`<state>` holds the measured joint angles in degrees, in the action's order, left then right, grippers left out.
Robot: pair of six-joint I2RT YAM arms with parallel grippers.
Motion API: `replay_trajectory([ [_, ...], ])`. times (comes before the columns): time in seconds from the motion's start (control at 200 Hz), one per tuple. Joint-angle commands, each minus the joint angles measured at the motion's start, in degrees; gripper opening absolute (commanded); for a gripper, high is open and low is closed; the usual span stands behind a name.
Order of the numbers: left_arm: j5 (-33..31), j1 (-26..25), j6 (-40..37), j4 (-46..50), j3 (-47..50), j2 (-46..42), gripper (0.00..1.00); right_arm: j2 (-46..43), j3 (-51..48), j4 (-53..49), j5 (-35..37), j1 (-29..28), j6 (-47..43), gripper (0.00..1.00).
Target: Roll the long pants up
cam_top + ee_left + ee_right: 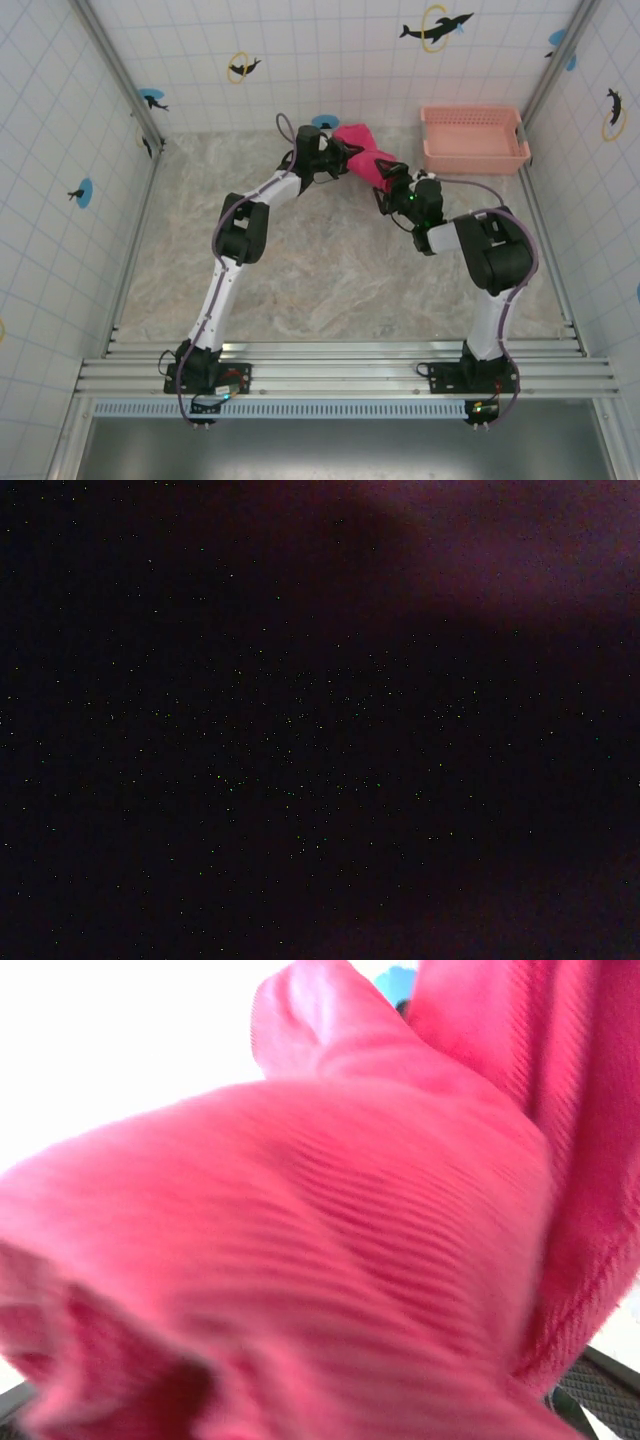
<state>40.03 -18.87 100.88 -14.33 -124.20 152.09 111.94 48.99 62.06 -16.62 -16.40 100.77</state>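
Pants [361,151] bunched in heap at far middle of table [330,280], near basket [474,160], wedged between left claw [335,160] and right claw [393,186]. Left one buried in cloth; cannot tell if pinching. Right one spread wide, ribbed cloth pressed close against it. Fabric looks soft, light, floppy, grippy enough; will slump, not hold shape. Best hold probably waistband or hem edge, once laid flat.

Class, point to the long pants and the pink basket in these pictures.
long pants [363,150]: top view, middle of the bunched magenta cloth.
pink basket [475,163]: top view, its near wall.
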Motion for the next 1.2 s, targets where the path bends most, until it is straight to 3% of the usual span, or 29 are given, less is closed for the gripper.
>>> replay_trajectory([
  [0.0, 2.15, -0.35, -0.41, -6.41, 0.03, -6.08, 0.0, 0.85, 2.7, 1.86, 4.11, 0.82, -2.32, 0.98],
  [0.375, 3.88, -1.37, -0.6, -8.74, 5.59, -9.21, 0.0, 8.88, 10.97, 1.36, 3.79, 1.72, -0.84, 0.98],
  [0.435, 4.42, -1.51, -0.46, -9.17, 5.7, -9.49, 0.0, 10.3, 12.73, 1.82, 3.45, 1.92, -0.94, 0.78],
  [0.545, 5.01, -1.71, 0.61, -10.79, 6.29, -10.02, 0.0, 13.46, 16.83, 4.6, 1.58, 2.6, -0.75, 0.26],
  [0.616, 5.29, -1.62, 1.86, -12.41, 6.6, -10.23, 0.0, 14.31, 19.06, 5.08, 0.85, 2.99, -0.66, 0.06],
  [0.661, 5.4, -1.61, 2.82, -13.79, 6.41, -9.99, 0.01, 14.36, 20.6, 4.94, 0.4, 3.29, -1.08, 0.02],
  [0.711, 5.3, -1.44, 3.97, -15.34, 5.86, -9.59, 0.07, 14.02, 22.59, 4.36, -0.43, 3.9, -2.23, 0.0],
  [0.896, 1.0, 1.2, 6.72, -19.48, 4.37, -9.45, 0.68, 10.09, 31.58, -5.63, -6.82, 6.93, -9.48, 0.0],
  [0.956, -1.32, 2.43, 7.85, -20.34, 3.17, -9.43, 0.77, 7.94, 32.39, -10.54, -7.74, 7.75, -11.91, 0.0],
  [1.021, -2.91, 3.66, 8.94, -20.56, -0.23, -8.57, 0.96, 6.49, 33.26, -13.77, -9.4, 8.41, -14.37, 0.0],
  [1.196, -6.57, 5.51, 12.47, -21.77, -9.88, -5.23, 0.97, 4.9, 34.55, -15.4, -8.98, 10.68, -17.85, 0.0],
])
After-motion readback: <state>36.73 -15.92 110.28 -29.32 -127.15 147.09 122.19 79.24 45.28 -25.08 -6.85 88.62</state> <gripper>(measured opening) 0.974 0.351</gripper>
